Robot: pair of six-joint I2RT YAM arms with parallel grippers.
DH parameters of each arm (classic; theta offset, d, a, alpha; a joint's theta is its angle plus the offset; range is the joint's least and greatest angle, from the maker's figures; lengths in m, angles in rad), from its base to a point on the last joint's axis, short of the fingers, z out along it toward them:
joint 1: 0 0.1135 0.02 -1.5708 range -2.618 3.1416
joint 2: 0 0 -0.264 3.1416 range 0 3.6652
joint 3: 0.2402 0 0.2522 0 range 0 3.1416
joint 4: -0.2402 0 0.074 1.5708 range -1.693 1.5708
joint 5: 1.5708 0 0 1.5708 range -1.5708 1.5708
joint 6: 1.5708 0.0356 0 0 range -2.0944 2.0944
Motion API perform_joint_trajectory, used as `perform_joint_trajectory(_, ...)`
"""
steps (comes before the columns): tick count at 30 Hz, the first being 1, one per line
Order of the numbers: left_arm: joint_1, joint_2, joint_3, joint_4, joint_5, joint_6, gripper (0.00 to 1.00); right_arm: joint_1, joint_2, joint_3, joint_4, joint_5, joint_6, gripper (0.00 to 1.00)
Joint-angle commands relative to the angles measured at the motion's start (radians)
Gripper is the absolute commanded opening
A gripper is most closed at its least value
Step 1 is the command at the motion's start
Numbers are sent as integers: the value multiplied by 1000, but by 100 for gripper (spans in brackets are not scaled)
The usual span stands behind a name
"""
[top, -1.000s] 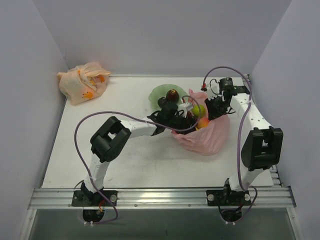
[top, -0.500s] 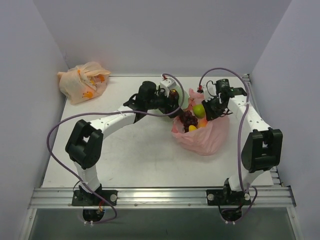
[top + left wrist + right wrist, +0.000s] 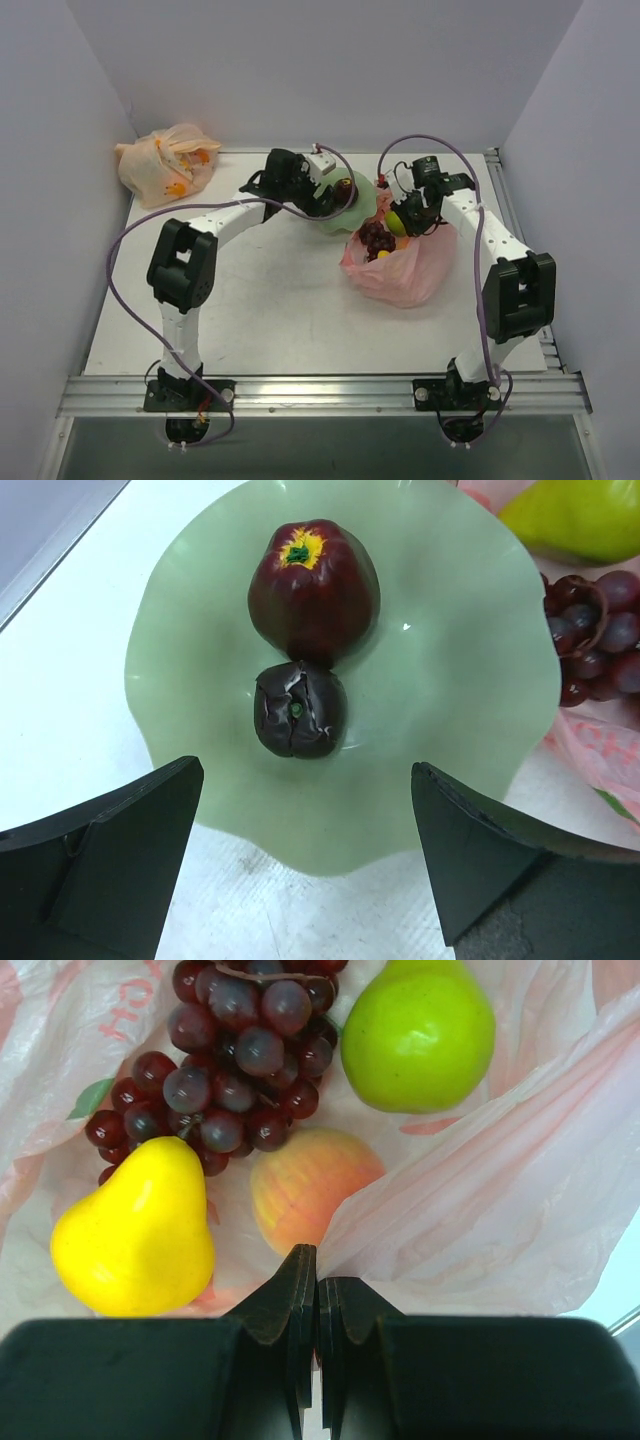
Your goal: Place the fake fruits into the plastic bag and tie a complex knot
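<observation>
Just beyond right gripper — fruits, bag pinched

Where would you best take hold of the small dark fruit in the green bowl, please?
Pinch the dark fruit across its two free sides, coming down from above: the red apple touches its far side, and the open left gripper lines up with those sides.

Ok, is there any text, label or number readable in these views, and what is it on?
On the bag, red print: a few letters, creased and cut off by a fold, not readable.
On the tied bag at the far left: orange marks, too small to tell whether they are text.
On the bowl: none.
Nothing else shows any text.
</observation>
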Motion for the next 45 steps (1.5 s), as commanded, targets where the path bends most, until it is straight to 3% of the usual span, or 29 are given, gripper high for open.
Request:
perform_joint_trajectory(1,-4,61,95,3,-5,100,97,0,-18,17,-8,37,-7,0)
perform_joint_trajectory(10,-9,211,231,2,54,58,97,-4,-42,-20,-8,42,1,0)
perform_joint_trajectory(19,-15,300,313,-58,23,32,95,-17,-45,-23,-12,21,21,0)
perform_joint_trajectory(26,-15,279,307,-106,28,9,82,-26,-45,-21,-13,-4,33,0)
perform_joint_trajectory(31,-13,214,320,-124,72,-55,54,-27,-38,-18,-12,-4,38,0)
perform_joint_trajectory(34,-15,173,323,-127,101,-92,45,-29,-38,-10,-12,-10,42,0)
perform_joint_trajectory(41,-20,83,314,-104,231,-254,45,-47,-42,0,-13,-35,67,0)
perform_joint_trajectory(45,-56,53,262,29,339,-422,46,-56,-46,0,-15,-48,81,0)
